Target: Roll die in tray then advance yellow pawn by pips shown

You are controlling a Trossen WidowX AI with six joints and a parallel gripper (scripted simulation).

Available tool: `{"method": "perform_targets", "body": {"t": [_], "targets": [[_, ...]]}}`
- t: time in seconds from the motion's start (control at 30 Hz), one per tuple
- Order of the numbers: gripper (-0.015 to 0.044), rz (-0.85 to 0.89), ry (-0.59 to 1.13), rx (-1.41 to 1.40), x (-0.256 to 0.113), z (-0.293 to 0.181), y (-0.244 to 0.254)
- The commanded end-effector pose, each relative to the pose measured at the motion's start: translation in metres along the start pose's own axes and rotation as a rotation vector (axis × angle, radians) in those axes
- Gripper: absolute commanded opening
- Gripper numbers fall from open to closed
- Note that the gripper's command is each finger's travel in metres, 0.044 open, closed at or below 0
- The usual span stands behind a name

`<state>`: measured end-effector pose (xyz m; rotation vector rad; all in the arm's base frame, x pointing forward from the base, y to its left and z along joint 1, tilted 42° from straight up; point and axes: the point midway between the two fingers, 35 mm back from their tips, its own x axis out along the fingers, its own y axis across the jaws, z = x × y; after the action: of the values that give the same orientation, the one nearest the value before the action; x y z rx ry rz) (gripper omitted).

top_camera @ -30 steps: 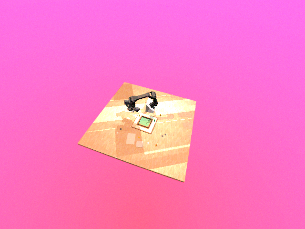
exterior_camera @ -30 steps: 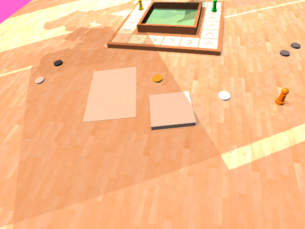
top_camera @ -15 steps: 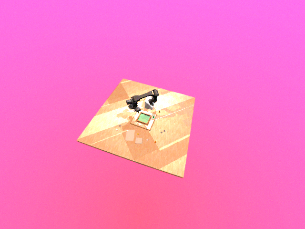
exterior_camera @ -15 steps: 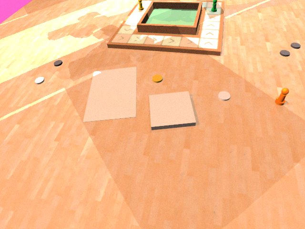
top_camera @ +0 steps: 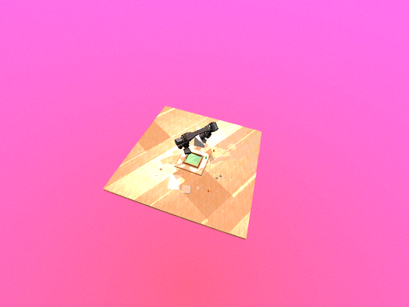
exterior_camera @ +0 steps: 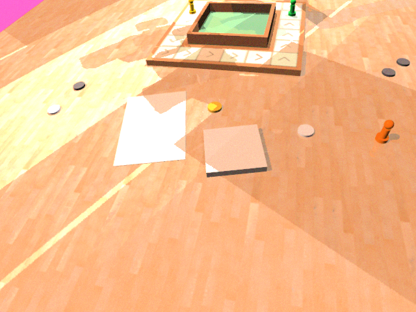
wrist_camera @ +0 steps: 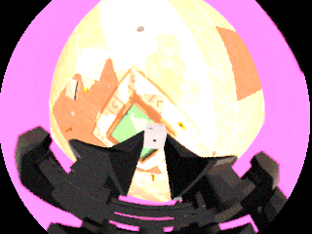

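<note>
My gripper (top_camera: 187,153) (wrist_camera: 154,134) is shut on the pale die (wrist_camera: 155,132), holding it above the board near the tray. One dark pip shows on the die's face toward the wrist camera; its other faces are unclear. The tray (exterior_camera: 228,40) has brown walls and a green floor, with no die visible in it. It stands in the middle of the board (exterior_camera: 210,54), whose tiles bear arrows. The yellow pawn (exterior_camera: 192,8) (wrist_camera: 180,125) stands upright on the board, left of the tray in the exterior view. The gripper is outside that view.
A green pawn (exterior_camera: 292,9) (top_camera: 206,157) stands on the board, right of the tray. An orange pawn (exterior_camera: 383,132) stands off the board. A white sheet (exterior_camera: 154,134), a pale square block (exterior_camera: 234,147), a yellow disc (exterior_camera: 214,106) and several white and dark discs lie in front or beside.
</note>
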<state>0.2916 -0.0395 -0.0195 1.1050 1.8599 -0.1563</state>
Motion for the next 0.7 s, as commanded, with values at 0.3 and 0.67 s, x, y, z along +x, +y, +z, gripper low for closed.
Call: {"method": "perform_targets", "body": {"t": [0.3, 0.67], "targets": [[0.0, 0.007, 0.006, 0.311, 0.011, -0.036, 0.025], [0.0, 0.007, 0.023, 0.574, 0.022, -0.068, 0.041]]}}
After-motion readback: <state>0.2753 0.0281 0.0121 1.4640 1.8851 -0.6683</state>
